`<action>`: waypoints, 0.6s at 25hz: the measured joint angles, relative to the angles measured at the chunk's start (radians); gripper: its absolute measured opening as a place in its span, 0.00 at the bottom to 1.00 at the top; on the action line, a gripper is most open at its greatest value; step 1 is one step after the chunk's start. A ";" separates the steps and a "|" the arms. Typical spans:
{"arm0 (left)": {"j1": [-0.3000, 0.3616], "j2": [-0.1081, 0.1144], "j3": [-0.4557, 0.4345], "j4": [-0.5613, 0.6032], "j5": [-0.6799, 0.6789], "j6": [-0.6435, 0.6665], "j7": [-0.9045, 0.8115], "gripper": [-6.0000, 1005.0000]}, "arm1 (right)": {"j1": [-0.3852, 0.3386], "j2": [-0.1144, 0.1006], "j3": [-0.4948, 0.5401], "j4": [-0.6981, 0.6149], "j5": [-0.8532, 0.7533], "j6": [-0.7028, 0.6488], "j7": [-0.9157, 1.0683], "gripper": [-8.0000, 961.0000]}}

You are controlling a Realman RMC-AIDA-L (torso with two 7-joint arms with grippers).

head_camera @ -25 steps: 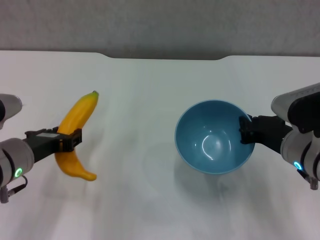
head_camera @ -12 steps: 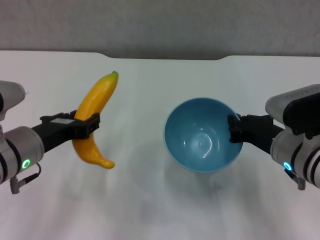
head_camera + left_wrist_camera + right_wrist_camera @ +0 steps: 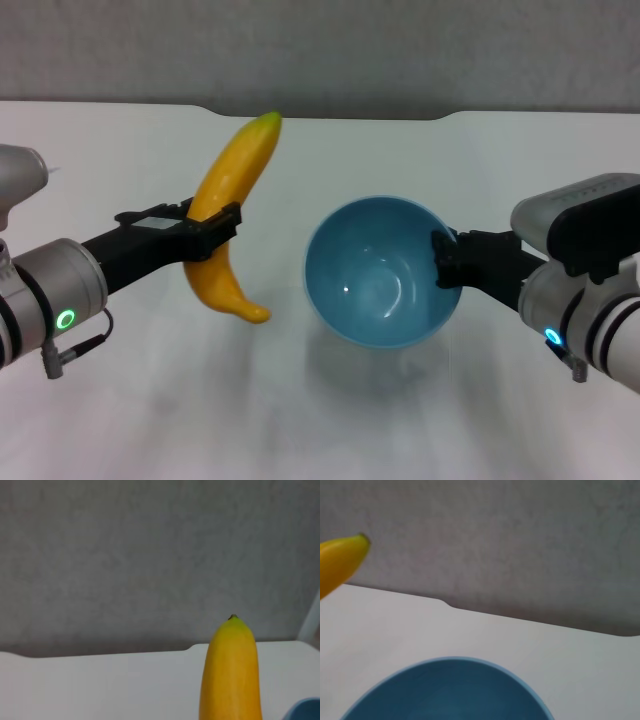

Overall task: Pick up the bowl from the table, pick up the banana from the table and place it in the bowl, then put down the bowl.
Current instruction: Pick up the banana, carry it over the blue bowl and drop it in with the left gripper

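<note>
Overhead, the left hand grips the long, curved yellow banana at mid-length, held above the white worktop, its long axis running near-to-far. The glossy light-blue plastic bowl lies just to its right, rim pinched by the right hand. From the left wrist, the banana's tip points away. From the right wrist, the bowl's rim sits close, with the banana beyond it.

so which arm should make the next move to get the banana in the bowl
Left. Its gripper is shut on the banana, held beside the bowl. The right gripper only grips the bowl's rim.
</note>
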 joint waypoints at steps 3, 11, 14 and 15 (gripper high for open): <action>-0.002 0.000 -0.003 0.003 -0.094 -0.030 0.074 0.54 | 0.009 -0.001 -0.006 0.009 0.016 -0.007 -0.001 0.10; -0.005 -0.001 -0.025 0.025 -0.276 -0.110 0.222 0.54 | 0.025 0.000 -0.019 0.011 0.018 -0.024 -0.001 0.10; -0.008 -0.001 -0.025 0.026 -0.298 -0.124 0.248 0.54 | 0.033 0.001 -0.028 0.011 0.020 -0.031 0.000 0.10; -0.009 -0.002 -0.025 0.028 -0.301 -0.128 0.252 0.54 | 0.036 0.001 -0.033 0.011 0.023 -0.032 0.000 0.10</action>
